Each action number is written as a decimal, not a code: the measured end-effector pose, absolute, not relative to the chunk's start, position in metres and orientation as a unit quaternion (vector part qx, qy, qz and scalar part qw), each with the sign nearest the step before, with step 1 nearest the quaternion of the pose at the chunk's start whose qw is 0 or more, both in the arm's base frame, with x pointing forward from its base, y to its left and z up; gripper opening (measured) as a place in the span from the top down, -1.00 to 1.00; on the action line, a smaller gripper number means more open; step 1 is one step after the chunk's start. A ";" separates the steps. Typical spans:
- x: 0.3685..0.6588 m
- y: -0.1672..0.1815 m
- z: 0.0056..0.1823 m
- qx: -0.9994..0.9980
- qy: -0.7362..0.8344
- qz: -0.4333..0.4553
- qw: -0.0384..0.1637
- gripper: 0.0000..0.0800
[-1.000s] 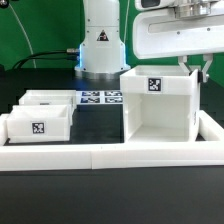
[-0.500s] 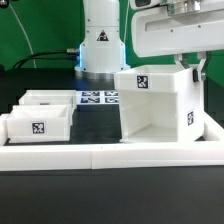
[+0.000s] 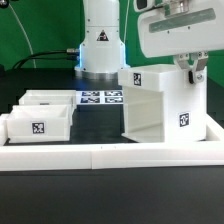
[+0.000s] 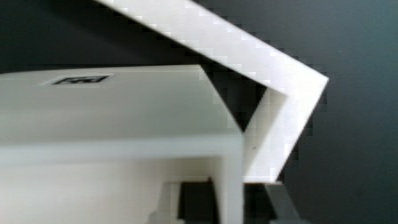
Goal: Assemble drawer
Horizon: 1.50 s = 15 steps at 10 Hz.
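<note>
The drawer shell [image 3: 160, 105], a large white box, stands on the worktop [image 3: 100, 122] at the exterior view's right, turned corner-on to the camera behind the low white rail [image 3: 110, 155]. The end effector [image 3: 190, 68] is clamped on the top edge of one wall. Two small trays [image 3: 47, 100] [image 3: 38, 125] sit close together at the left.

Arm [image 3: 178, 35] reaches down from above, tool [image 3: 192, 70] pinching the drawer shell [image 3: 160, 108]
</note>
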State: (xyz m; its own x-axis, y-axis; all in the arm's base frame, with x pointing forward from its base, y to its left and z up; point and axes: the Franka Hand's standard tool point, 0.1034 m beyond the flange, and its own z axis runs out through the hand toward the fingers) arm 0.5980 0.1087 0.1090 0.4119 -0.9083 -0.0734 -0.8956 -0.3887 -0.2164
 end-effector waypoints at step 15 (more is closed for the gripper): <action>0.627 0.115 0.104 -0.719 0.681 0.011 0.138 0.90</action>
